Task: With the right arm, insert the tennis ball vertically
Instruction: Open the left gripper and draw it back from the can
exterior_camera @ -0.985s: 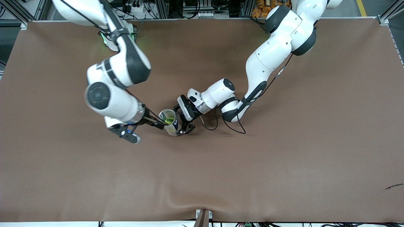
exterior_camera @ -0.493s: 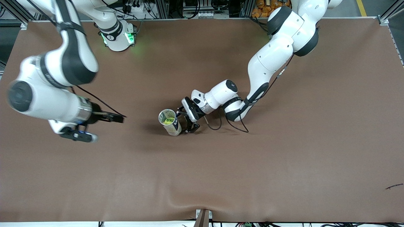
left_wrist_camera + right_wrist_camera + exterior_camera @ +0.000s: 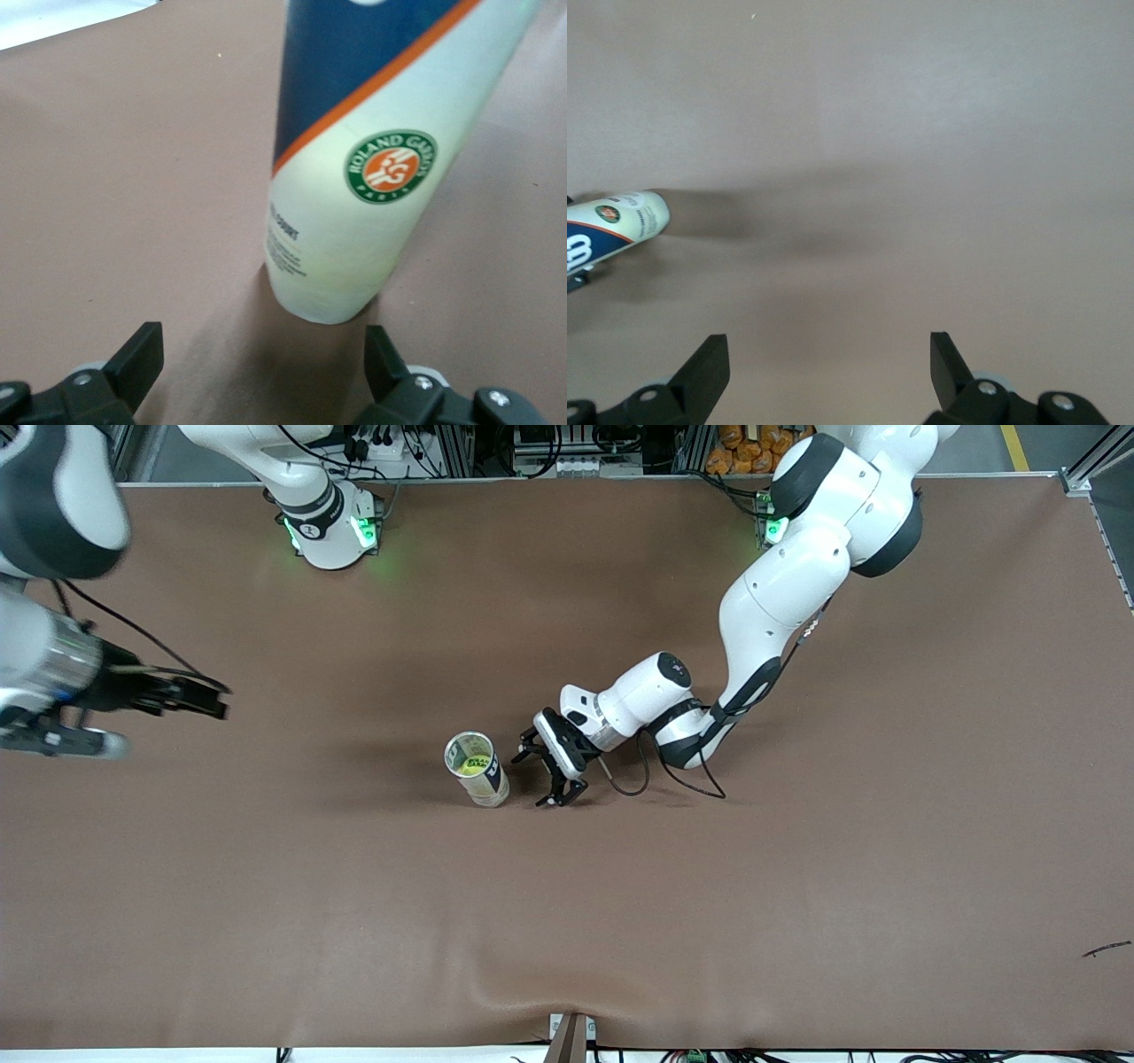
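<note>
Brown matting covers the whole desk (image 3: 797, 886). At the right arm's end, the right hand (image 3: 199, 698) hangs over bare mat, fingers spread and empty. Mid-desk stands the can (image 3: 478, 769), upright, long axis vertical, mouth up, with the tennis ball (image 3: 477, 763) inside it. Just beside it, the left hand (image 3: 542, 769) is low, fingers wide apart and clear of the can. Insertion looks complete; each arm should draw away without knocking the can.
</note>
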Tool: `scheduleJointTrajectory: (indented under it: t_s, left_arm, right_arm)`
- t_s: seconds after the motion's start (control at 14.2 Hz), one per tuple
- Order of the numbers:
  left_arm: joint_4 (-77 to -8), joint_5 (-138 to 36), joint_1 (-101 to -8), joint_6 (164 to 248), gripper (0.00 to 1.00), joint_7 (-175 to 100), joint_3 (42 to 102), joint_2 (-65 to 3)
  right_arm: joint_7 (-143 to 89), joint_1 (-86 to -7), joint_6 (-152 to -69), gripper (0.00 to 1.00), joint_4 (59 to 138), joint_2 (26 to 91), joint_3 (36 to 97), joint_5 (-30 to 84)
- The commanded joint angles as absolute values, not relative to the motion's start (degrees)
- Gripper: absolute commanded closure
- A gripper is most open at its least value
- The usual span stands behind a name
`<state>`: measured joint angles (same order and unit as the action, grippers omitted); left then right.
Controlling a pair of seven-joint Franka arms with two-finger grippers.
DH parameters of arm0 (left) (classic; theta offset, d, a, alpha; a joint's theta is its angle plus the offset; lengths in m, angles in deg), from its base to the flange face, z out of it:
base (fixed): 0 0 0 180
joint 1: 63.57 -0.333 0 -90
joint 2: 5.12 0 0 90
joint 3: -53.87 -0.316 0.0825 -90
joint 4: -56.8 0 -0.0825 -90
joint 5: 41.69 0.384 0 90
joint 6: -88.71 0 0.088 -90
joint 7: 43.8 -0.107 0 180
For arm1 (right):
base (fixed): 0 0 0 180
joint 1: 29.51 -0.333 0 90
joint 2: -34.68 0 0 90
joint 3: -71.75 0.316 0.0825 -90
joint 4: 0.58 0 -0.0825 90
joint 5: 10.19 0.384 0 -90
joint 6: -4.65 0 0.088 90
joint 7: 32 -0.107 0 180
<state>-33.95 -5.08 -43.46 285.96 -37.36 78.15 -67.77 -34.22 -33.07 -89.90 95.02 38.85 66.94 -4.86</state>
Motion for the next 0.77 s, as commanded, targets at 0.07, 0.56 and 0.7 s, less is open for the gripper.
scheduleJointTrajectory:
  t_s: [0.07, 0.56, 0.7]
  left_arm:
    - [-36.6, -4.7, -46.2, 281.8, 0.00, -34.3, 78.0, -63.8]
    - [-36.2, -5.7, -50.6, 263.7, 0.00, -28.0, 79.4, -56.8]
    - [-36.1, -6.0, -51.6, 255.0, 0.00, -25.5, 79.4, -54.0]
  right_arm:
    - [-28.2, -30.0, -87.5, 0.00, 95.2, 35.7, 68.3, -6.8]
    - [-29.4, -28.9, -76.3, 0.00, 87.5, 34.9, 68.8, -7.2]
    - [-29.4, -28.4, -74.7, 0.00, 87.5, 33.6, 68.7, -7.2]
